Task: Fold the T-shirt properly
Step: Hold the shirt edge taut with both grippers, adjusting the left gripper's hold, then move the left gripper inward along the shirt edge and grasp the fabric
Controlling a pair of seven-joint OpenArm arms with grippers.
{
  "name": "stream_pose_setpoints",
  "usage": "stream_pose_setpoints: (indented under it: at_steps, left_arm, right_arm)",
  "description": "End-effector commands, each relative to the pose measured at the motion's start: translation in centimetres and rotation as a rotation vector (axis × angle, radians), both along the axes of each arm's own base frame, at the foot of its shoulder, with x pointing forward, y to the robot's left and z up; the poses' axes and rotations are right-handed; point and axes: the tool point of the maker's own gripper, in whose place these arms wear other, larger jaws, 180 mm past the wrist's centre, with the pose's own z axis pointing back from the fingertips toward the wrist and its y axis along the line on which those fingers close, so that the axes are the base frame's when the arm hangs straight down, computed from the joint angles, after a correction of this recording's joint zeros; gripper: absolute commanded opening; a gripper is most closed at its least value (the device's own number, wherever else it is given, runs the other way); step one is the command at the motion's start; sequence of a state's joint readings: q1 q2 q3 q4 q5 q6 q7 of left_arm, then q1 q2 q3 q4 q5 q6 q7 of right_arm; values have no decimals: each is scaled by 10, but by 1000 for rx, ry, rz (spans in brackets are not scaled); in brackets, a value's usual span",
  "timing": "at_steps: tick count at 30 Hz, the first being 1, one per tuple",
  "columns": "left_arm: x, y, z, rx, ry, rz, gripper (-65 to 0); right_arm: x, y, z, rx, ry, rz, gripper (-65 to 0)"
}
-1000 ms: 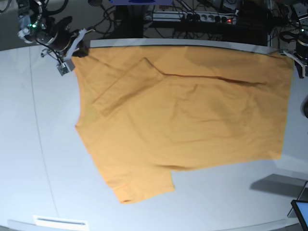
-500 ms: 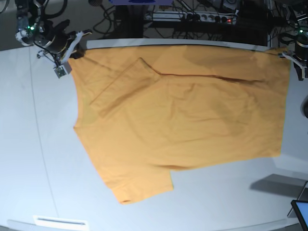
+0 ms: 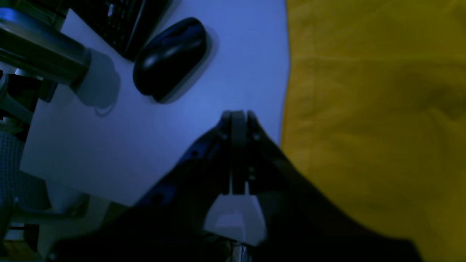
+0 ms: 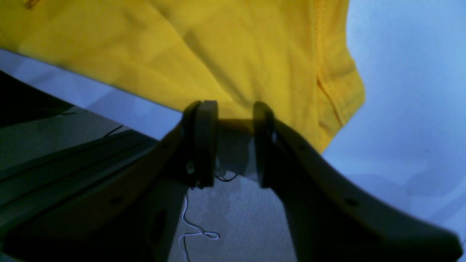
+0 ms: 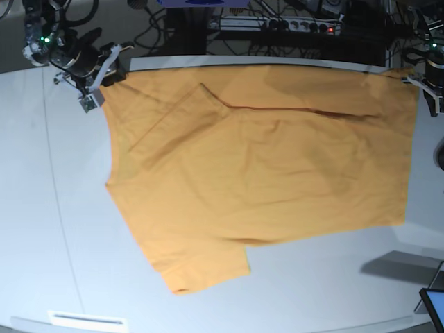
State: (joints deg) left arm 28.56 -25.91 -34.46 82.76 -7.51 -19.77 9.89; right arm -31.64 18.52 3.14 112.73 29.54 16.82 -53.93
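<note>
We see the T-shirt (image 5: 263, 166) spread flat over the grey-white table (image 5: 48, 229), its far edge running along the table's back rim and one short sleeve (image 5: 208, 267) jutting toward the near side. A folded flap (image 5: 177, 125) of cloth lies doubled over the body near the far corner on the base view's left.

The right gripper (image 5: 109, 68) sits at that corner of the garment. In the right wrist view we find its two dark fingers (image 4: 205, 142) parted by a narrow gap, with the hemmed edge (image 4: 336, 98) of the yellow cloth just beyond the tips; the fabric lies ahead of the fingers and not clamped between them, and through the gap we look down on grey floor and a thin white cable (image 4: 194, 225).

The left gripper (image 3: 238, 116) appears in its own wrist view with fingers pressed together and nothing between them, above bare table just beside the shirt's edge (image 3: 287, 91). Beyond it we note a black computer mouse (image 3: 169, 58), a keyboard (image 3: 127, 22) and a metal cylinder (image 3: 40, 51). In the base view this gripper (image 5: 431, 87) stands at the shirt's far corner on the right.
</note>
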Motion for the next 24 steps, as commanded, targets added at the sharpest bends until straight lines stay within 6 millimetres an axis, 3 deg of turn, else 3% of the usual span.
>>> stream_pose_setpoints:
  at_steps: [1,3,5,11,17,24]
  left_arm:
    - [8,6,17,36,-37,-12,-650]
    - [8,6,17,36,-37,-12,-650]
    - [8,6,17,36,-37,-12,-650]
    - [9,5,17,37,-39,-17,-650]
    - [10,1,16,31,-42,-21,-650]
    - [37,-46,8,-18,-47,-115,-650]
  right_arm:
    - [5,-1,7,-2,-30,3,-483]
    - [5,-1,7,-3,-28,3,-540]
    - [5,-2,7,-4,-28,4,-650]
    - [6,-1,8,-4,-34,5,-649]
    - [23,0,17,-2,-83,8,-649]
    - [51,0,31,0,-156,7,-649]
